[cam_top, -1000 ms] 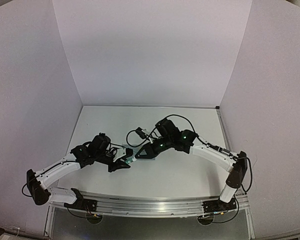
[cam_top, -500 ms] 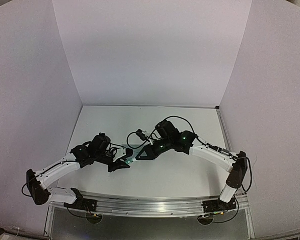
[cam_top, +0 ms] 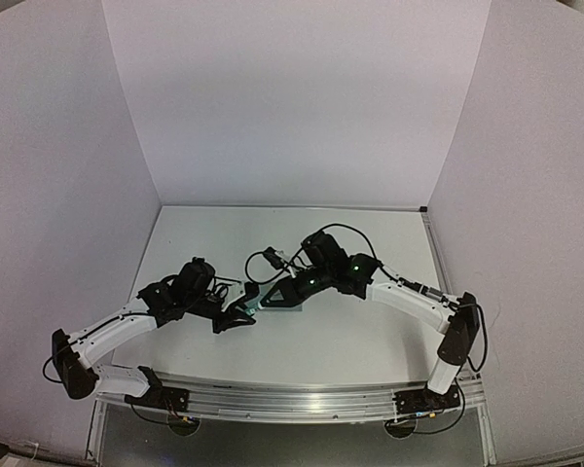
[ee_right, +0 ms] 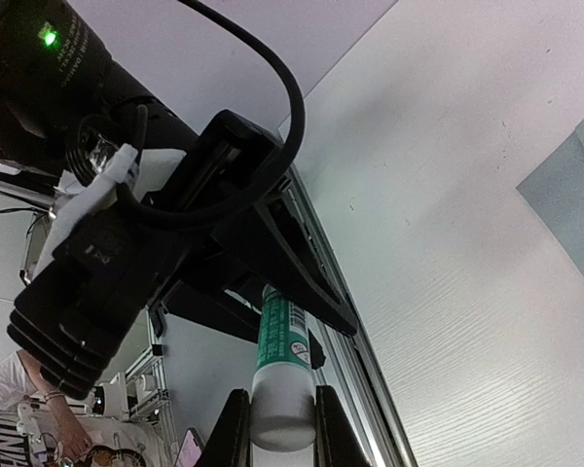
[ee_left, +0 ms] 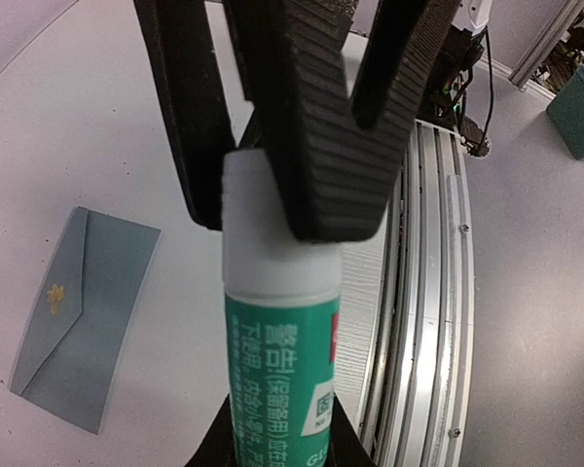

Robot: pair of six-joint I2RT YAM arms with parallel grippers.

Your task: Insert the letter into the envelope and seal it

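Mid-frame, left hand (ee_left: 277,448) clamps the glue stick (ee_left: 282,375); right hand (ee_right: 277,433) pinches its cap (ee_right: 280,411); a skewed pull could wrench it free.

Left jaws and right jaws close together above table (cam_top: 350,341)

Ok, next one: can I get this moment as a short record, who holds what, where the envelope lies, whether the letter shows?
left gripper: shut on the green body of the glue stick
right gripper: shut on the white cap of the glue stick
envelope: flat on the table, flap folded down, apart from both grippers
letter: not in view
stage: probably uncapping the glue; sealing not yet done
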